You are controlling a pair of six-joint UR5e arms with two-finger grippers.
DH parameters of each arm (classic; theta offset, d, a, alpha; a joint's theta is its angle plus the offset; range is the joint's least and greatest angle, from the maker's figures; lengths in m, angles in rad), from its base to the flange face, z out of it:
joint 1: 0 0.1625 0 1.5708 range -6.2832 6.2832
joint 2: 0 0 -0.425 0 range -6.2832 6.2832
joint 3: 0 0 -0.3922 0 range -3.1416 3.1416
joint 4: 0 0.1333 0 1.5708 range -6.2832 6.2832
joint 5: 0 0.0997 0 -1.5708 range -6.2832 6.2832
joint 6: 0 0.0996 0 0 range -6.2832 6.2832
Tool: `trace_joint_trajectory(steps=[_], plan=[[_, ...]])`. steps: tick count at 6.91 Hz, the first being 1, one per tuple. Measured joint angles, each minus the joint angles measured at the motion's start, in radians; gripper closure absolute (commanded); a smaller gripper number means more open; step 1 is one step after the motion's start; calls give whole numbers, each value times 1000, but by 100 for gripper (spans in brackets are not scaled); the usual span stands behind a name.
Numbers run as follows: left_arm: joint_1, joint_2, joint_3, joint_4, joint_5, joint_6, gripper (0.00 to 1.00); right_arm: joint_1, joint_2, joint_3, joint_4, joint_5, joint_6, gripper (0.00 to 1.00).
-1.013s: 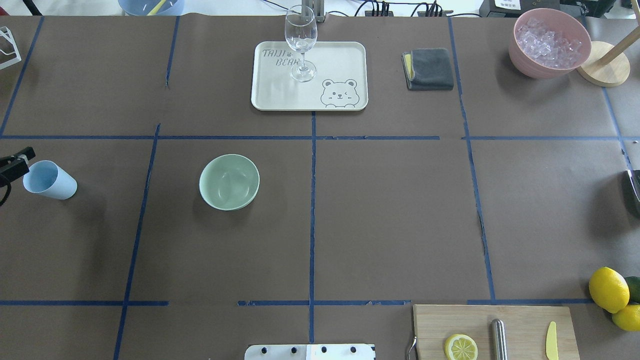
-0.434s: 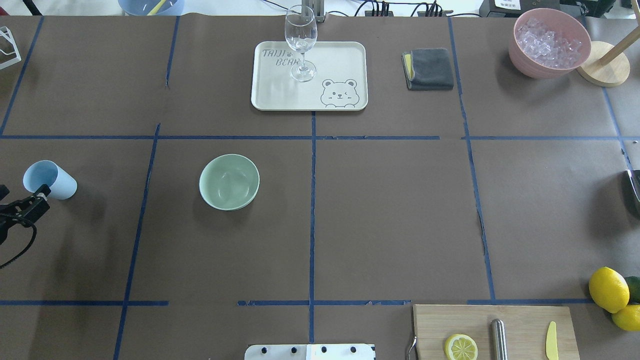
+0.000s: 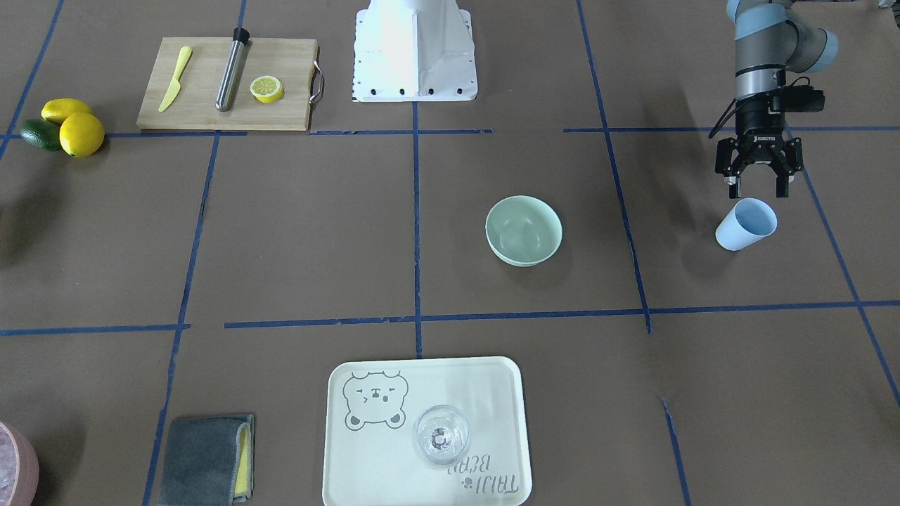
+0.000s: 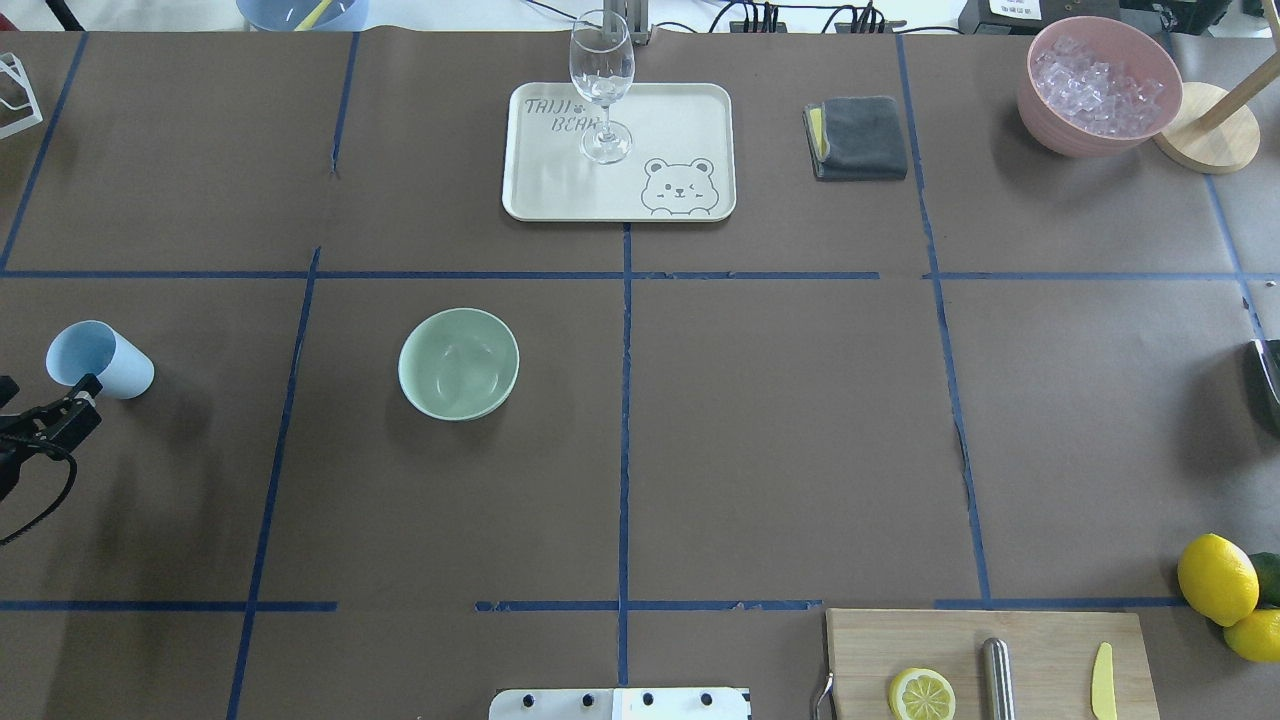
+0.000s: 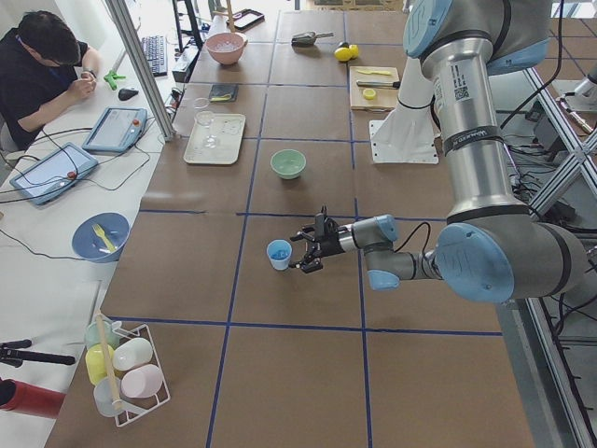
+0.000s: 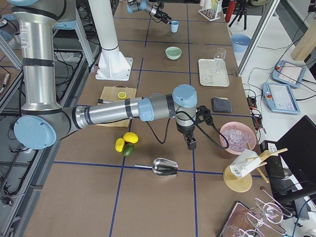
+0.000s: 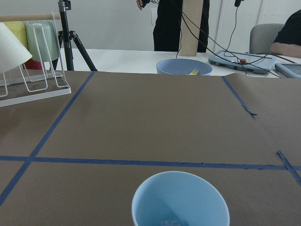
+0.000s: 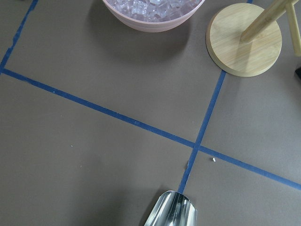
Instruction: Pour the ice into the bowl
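Blue cup [image 3: 745, 225] stands just ahead of the spread left claw [image 3: 758, 188]: ease in level, pinch mid-wall, carry upright to the green bowl [image 4: 458, 362], well apart; ice [image 4: 1095, 85] heaped in far pink tub [image 4: 1060, 130]; right claw [image 6: 190, 144] open.

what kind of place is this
Probably a robotics lab: a tape-gridded table, the left arm over it, and a person at a side desk with tablets.
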Motion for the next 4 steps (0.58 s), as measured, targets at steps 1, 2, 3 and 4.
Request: trace_joint_trajectory(steps=[1,2,3,4], plan=[[0,-34,38,1,18,1,0,0,-5,5,0,-1,0,0],[1,-60,68,1,26,3,0,0,-7,7,0,-1,0,0],[1,-73,84,1,29,7,0,0,-8,7,0,-1,0,0],[1,-86,98,1,29,14,0,0,-8,8,0,-1,0,0]])
